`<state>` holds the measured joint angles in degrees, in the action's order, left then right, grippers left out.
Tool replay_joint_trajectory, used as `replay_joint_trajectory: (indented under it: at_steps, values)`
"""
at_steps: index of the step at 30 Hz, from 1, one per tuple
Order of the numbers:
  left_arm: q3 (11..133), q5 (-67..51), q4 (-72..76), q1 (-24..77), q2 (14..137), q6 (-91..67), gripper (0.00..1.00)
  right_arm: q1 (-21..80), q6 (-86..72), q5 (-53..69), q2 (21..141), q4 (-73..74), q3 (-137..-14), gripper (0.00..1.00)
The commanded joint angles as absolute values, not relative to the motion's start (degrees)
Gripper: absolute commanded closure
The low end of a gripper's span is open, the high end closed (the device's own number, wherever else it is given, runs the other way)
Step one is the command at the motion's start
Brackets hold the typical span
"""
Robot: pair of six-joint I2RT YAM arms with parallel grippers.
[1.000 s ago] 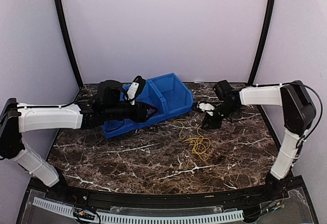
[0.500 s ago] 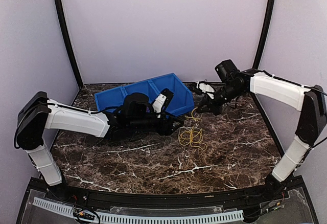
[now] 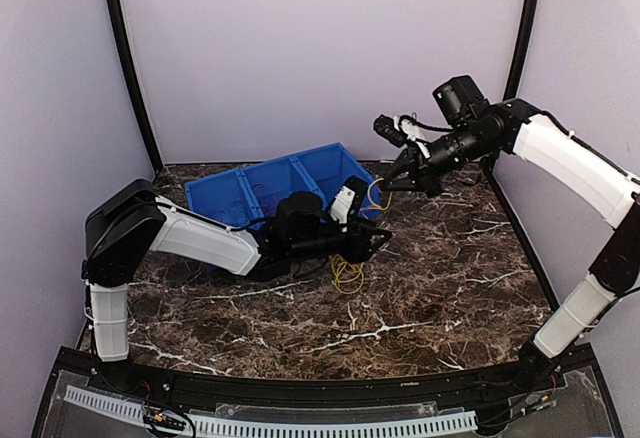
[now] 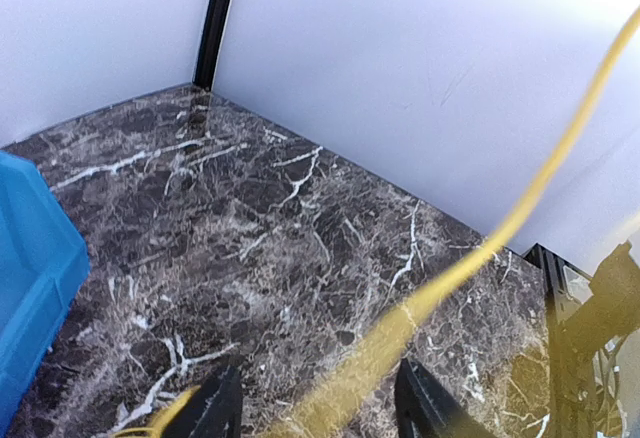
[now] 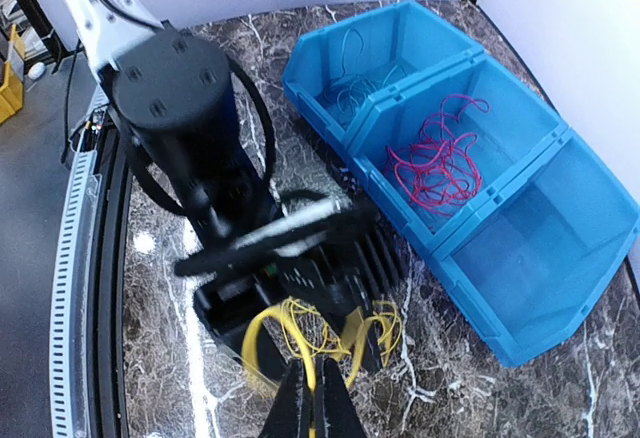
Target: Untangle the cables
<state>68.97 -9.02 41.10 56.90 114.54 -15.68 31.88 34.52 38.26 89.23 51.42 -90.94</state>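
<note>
At the back left of the tabletop [image 3: 450, 288] sits a blue bin [image 3: 255, 180], with a blue cable [image 5: 352, 76] in one compartment and a red cable [image 5: 440, 163] in the next. Just right of it the left hand [image 3: 372, 245] hangs low, its fingers [image 4: 215, 408] spread around a yellow cable [image 4: 430, 296]. The yellow cable's loops lie on the marble. Its long strand slants up and rightward to the raised right hand [image 5: 308, 393], which is pressed together, pinching it.

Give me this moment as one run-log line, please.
right gripper: shut on yellow cable, held high | left gripper: open astride that cable | red cable: blue bin, middle compartment
</note>
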Motion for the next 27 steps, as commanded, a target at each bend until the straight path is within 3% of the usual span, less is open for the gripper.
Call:
replay_joint_trajectory:
  at_steps: [1,12,19,27]
  values:
    - [69.3,-8.5,46.5,57.2,118.8,-16.8,0.48,32.2,34.1,42.7,87.6,54.4,-98.3,1.00]
    - [66.0,-4.5,41.4,57.1,121.9,-17.8,0.49,30.7,34.9,42.1,83.5,55.1,-114.4,1.00]
    - [62.7,-5.3,39.0,57.1,120.8,-19.0,0.52,23.8,34.3,44.7,82.8,54.7,-125.2,1.00]
    - [58.6,-4.6,37.1,57.0,117.6,-19.4,0.57,19.2,31.8,43.6,80.9,52.6,-128.4,1.00]
